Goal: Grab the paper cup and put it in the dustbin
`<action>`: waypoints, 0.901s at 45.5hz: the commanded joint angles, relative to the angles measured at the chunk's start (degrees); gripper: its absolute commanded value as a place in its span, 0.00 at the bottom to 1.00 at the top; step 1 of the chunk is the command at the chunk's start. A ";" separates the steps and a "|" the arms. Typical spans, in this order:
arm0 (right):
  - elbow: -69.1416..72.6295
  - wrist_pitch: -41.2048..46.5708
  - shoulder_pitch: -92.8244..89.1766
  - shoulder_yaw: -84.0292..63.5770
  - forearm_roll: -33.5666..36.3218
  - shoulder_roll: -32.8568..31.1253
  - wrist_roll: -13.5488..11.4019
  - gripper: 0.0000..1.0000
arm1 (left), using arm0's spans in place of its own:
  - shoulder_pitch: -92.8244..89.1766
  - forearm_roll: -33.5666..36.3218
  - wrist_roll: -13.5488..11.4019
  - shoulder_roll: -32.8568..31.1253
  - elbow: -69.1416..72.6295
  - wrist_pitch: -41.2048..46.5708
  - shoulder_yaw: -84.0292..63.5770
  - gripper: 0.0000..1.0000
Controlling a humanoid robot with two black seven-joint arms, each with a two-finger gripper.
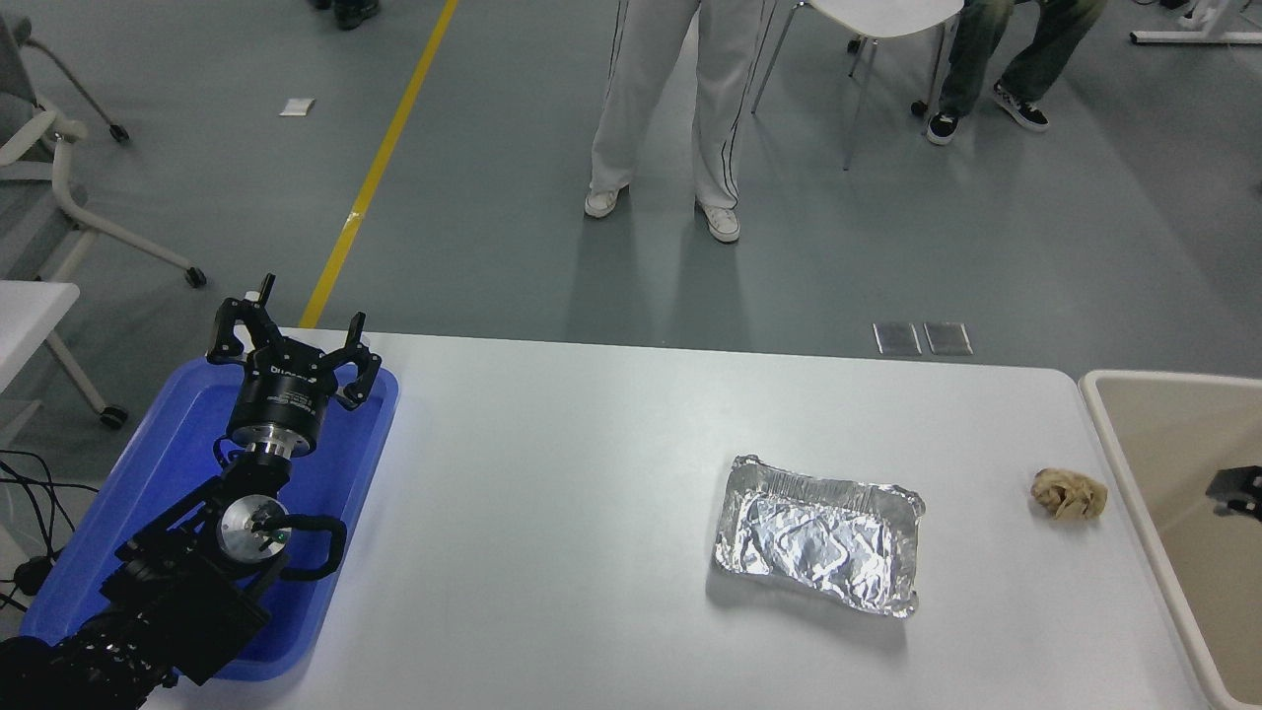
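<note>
Over the bin (1109, 414) at the table's right edge, your right claw (1237, 490) barely shows, grip unreadable; no cup visible, so you can't confirm the drop; left claw (291, 340) parked open.

A single head view looks from high on the robot's side, forward and down over the white worktop (592, 473). It stands well back: the worktop's far edge crosses mid-picture, grey floor (493, 197) beyond it, the right end shows in frame, and no second view shares anything
</note>
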 commanded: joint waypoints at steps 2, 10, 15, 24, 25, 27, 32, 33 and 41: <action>1.98 19.88 16.86 -8.69 -0.06 1.23 -0.04 1.00 | 0.00 0.00 0.00 0.00 0.03 0.00 0.06 1.00; 2.86 28.33 23.54 -12.03 -1.11 6.23 -0.21 1.00 | 0.00 0.00 0.00 0.00 0.03 0.00 0.06 1.00; 5.41 28.33 29.34 -16.42 -1.38 12.11 -0.12 1.00 | 0.00 0.00 0.00 0.00 0.03 0.00 0.06 1.00; 11.21 28.33 36.64 -18.27 -1.38 20.12 -0.04 1.00 | 0.00 0.00 0.00 0.00 0.03 0.00 0.06 1.00; 11.91 28.33 37.43 -18.01 -1.29 20.73 -0.04 1.00 | 0.09 0.00 0.00 0.09 0.03 0.00 0.06 1.00; 13.14 28.33 38.93 -17.31 -1.29 21.96 -0.04 1.00 | 0.09 0.00 0.00 0.00 0.03 0.00 0.06 1.00; 14.99 28.33 40.87 -14.85 -0.94 23.29 -0.12 1.00 | 0.09 0.00 0.00 0.00 0.03 0.00 0.06 1.00; 15.17 28.33 41.04 -14.32 -0.77 23.38 -0.12 1.00 | 0.09 0.00 0.00 0.09 0.03 0.09 0.06 1.00; 16.40 28.33 41.39 -11.86 -0.15 24.08 -0.12 1.00 | 0.09 0.00 0.00 0.09 0.03 0.00 0.05 1.00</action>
